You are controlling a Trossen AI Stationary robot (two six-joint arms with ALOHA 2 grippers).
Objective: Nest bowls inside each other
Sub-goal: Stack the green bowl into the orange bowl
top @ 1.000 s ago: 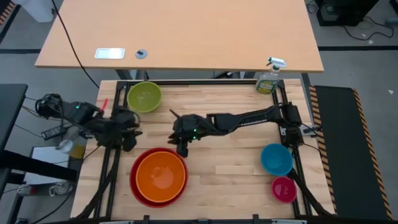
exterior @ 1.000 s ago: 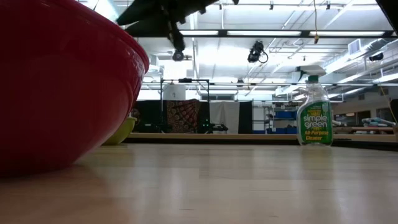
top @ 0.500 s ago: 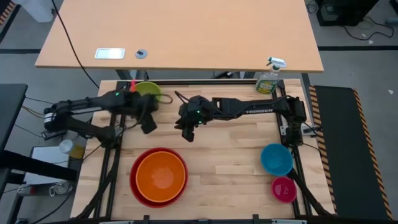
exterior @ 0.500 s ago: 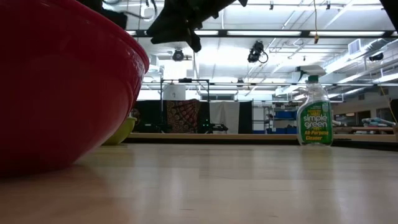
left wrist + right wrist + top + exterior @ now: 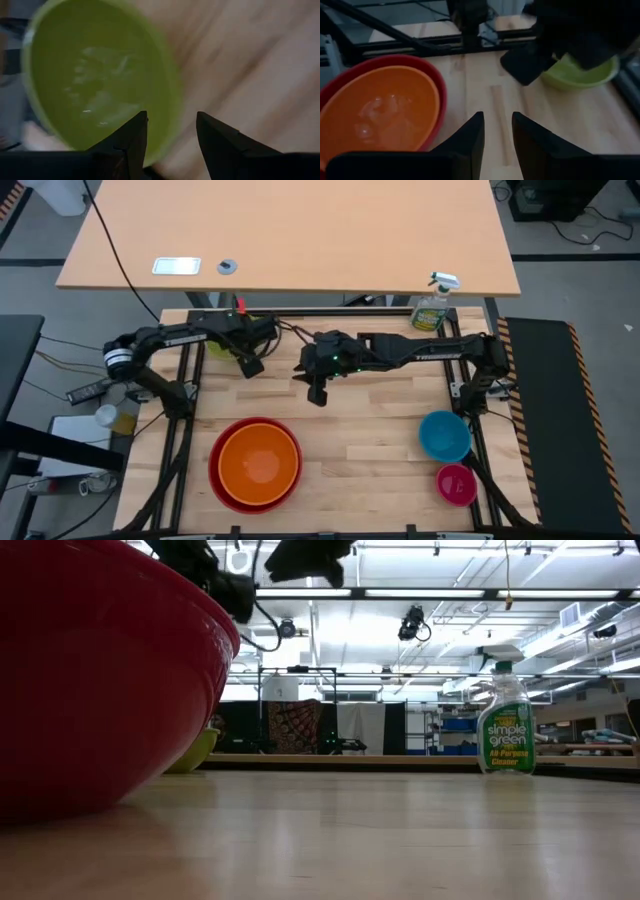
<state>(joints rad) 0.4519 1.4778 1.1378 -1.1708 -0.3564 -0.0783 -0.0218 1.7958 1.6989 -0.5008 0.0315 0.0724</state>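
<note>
The lime green bowl (image 5: 100, 75) rests on its base at the table's far left, mostly hidden under my left arm in the high view (image 5: 218, 346). My left gripper (image 5: 170, 125) hovers open over the bowl's near right rim, with a finger on either side and no contact. My right gripper (image 5: 320, 388) hangs open and empty above the table's middle (image 5: 496, 130). The orange bowl (image 5: 258, 460) sits nested inside the red bowl (image 5: 218, 480) at the near left. The blue bowl (image 5: 445, 435) and the magenta bowl (image 5: 456, 483) stand on the table at the near right.
A green spray bottle (image 5: 432, 305) stands upright at the far right corner. A black frame (image 5: 350, 311) runs along the table's edges. Bare wood lies between the red bowl and the blue bowl. In the low view the red bowl (image 5: 100, 670) fills the left.
My left gripper has swung from the table's left edge toward the far edge and right, tipping downward and sinking until it is over the lime green bowl. My right gripper has risen and drawn away from the red and orange bowls toward the right and far side.
</note>
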